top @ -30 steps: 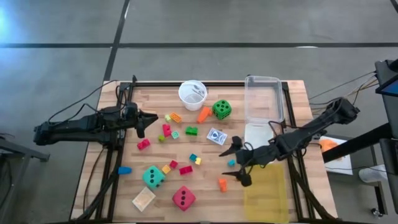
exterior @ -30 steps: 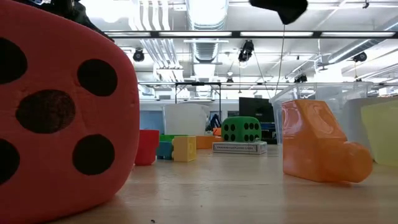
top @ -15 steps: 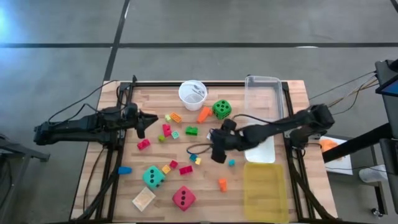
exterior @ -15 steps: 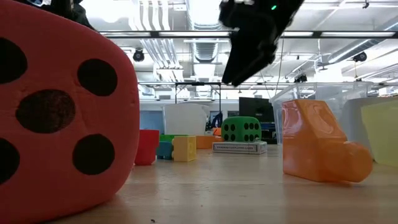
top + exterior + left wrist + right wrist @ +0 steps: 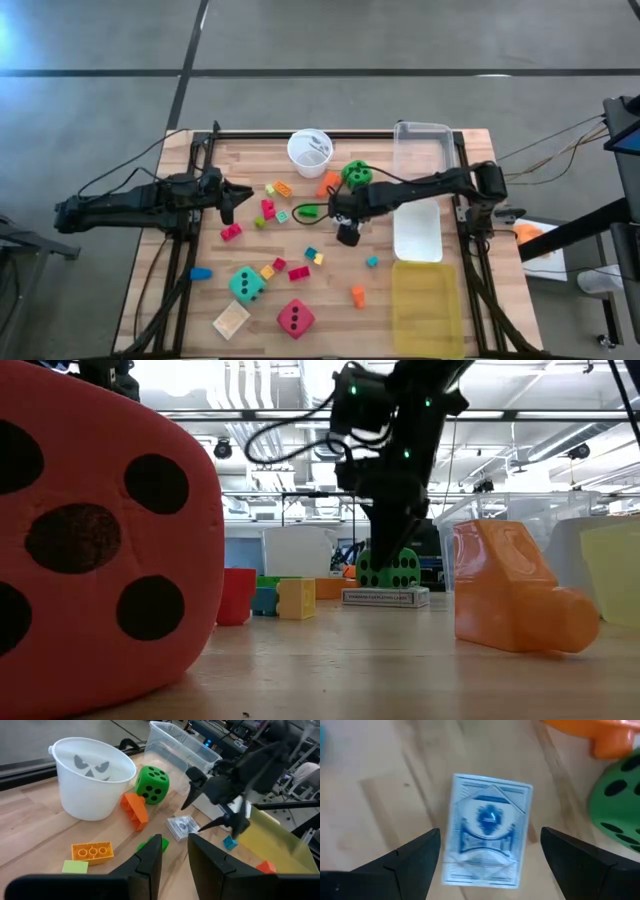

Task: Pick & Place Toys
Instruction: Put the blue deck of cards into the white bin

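Observation:
My right gripper (image 5: 490, 831) is open just above the small blue-backed card pack (image 5: 487, 837), one finger on each side, touching nothing. The pack lies flat on the table, next to the green die (image 5: 356, 175); it also shows in the low view (image 5: 385, 597) and the left wrist view (image 5: 182, 826). The teal die (image 5: 246, 284), the red-pink die (image 5: 295, 318) and the tan tile (image 5: 231, 320) lie near the front left. Small coloured blocks (image 5: 308, 210) are scattered mid-table. My left gripper (image 5: 240, 190) waits at the table's left edge, slightly open and empty.
A white round cup (image 5: 309, 152) stands at the far middle. A clear bin (image 5: 421, 185) stands at the far right, a yellow bin (image 5: 427, 305) in front of it. An orange block (image 5: 328, 184) lies beside the green die.
My right gripper has swung from beside the yellow bin toward the table's left and far edges, and has come down over the card pack. The pack and the other toys have not moved.

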{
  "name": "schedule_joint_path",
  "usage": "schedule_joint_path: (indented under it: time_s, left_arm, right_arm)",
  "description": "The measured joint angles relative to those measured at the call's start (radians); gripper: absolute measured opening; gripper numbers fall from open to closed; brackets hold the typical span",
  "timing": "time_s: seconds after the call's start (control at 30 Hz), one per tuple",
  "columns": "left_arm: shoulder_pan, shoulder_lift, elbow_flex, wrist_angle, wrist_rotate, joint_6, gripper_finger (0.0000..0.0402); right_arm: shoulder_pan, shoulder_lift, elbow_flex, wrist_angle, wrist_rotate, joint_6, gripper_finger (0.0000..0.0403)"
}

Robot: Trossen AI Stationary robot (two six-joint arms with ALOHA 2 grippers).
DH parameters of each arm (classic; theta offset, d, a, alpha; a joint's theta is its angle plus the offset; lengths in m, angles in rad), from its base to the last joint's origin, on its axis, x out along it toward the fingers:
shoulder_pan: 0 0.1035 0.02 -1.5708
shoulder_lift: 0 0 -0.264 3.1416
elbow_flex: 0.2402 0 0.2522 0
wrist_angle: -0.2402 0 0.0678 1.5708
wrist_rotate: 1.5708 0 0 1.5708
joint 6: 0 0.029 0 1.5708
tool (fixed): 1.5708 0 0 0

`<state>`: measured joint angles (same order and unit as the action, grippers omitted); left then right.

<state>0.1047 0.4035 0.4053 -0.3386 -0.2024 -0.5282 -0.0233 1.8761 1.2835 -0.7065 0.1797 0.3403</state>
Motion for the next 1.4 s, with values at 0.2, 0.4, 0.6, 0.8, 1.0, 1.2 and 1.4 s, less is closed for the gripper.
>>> schedule_joint_path:
  time_s: [0.2,0.4,0.6,0.8,1.0,1.2,1.4]
  left_arm:
    - [0.000,0.000,0.000,0.001,0.000,0.001,0.0101]
    - [0.001,0.000,0.000,0.001,-0.012,0.004,0.0101]
    - [0.001,0.000,0.000,0.001,-0.027,0.004,0.0101]
    - [0.001,0.000,0.000,0.001,-0.027,0.004,0.0101]
    - [0.001,0.000,0.000,0.001,-0.027,0.003,0.0101]
    - [0.001,0.000,0.000,0.001,-0.027,0.003,0.0101]
    - [0.001,0.000,0.000,0.001,-0.027,0.003,0.0101]
  right_arm:
    - [-0.029,0.018,-0.045,0.025,-0.003,-0.011,0.0338]
    - [-0.036,0.037,-0.058,0.045,-0.055,-0.033,0.0338]
    - [-0.037,0.032,-0.060,0.052,-0.096,-0.029,0.0338]
    - [-0.032,-0.012,-0.065,0.052,-0.116,-0.012,0.0338]
    - [-0.034,-0.018,-0.065,0.055,-0.124,-0.011,0.0338]
    - [-0.022,-0.018,-0.064,0.059,-0.136,-0.003,0.0338]
    - [-0.005,-0.019,-0.067,0.073,-0.138,0.000,0.0338]
